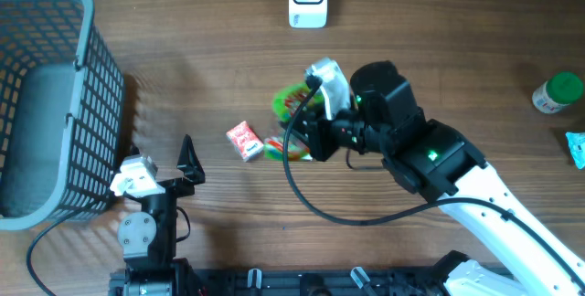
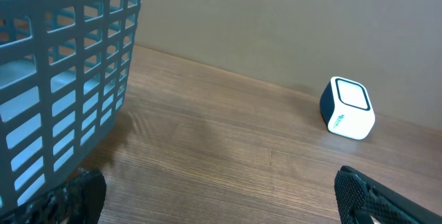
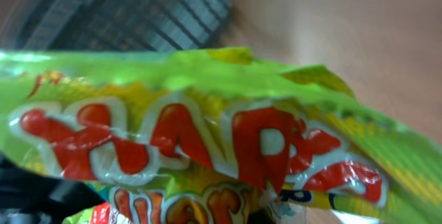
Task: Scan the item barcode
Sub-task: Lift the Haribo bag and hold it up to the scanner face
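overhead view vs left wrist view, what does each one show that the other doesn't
Only overhead: the right gripper shut on the green candy bag, a small red packet beside it, and a green-capped bottle near the table's right edge.
Only left wrist: the scanner seen from the side, and the grey basket as an upright mesh wall.
Both: the basket, the scanner, the wooden table and the open left gripper.
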